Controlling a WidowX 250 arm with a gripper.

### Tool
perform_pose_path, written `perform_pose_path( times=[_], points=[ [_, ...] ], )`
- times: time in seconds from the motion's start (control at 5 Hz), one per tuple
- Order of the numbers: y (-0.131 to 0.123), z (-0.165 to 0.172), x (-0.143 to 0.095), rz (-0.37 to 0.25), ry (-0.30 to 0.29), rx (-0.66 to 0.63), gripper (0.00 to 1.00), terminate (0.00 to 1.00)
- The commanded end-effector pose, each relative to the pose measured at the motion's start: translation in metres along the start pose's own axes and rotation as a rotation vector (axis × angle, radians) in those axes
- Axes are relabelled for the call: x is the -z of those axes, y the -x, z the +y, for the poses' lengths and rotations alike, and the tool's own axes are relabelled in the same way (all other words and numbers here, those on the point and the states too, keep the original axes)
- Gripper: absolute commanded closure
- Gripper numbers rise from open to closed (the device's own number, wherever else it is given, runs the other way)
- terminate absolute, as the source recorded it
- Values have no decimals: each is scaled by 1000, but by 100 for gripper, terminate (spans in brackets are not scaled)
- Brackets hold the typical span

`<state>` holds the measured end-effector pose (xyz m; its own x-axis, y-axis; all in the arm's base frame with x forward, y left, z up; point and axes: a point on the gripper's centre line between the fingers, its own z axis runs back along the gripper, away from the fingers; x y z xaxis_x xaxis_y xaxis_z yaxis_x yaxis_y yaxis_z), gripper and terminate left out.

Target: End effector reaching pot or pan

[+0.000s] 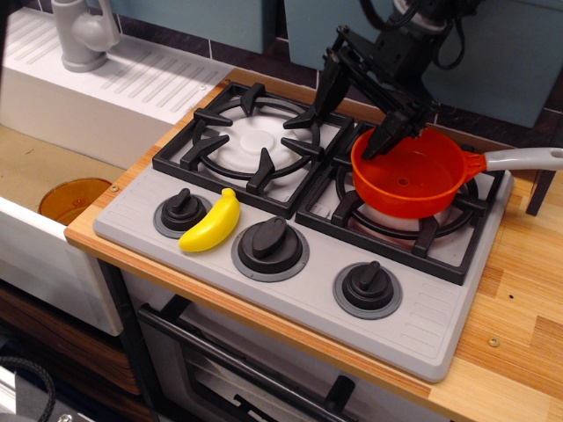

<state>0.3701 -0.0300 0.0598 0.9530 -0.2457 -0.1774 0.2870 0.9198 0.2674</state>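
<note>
The orange-red saucepan point(410, 178) sits on the right burner of the toy stove, its light grey handle point(522, 158) pointing right. A small hole shows in its base. The black gripper point(354, 118) hangs over the pan's far left rim, open and empty. Its left finger point(327, 86) is above the gap between the burners. Its right finger point(387, 136) comes down at the pan's far rim; I cannot tell whether it touches.
A yellow banana point(211, 223) lies on the grey stove front point(290, 290) between two knobs. The left burner grate point(251, 141) holds nothing. An amber bowl point(72, 199) sits in the sink at left. A grey faucet point(82, 33) stands at the back left.
</note>
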Motion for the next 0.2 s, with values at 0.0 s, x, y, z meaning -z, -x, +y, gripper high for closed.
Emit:
perform_pose_path(
  times=[0.0],
  points=[
    [-9,3,7,-3,17,-17,0,100]
  ],
)
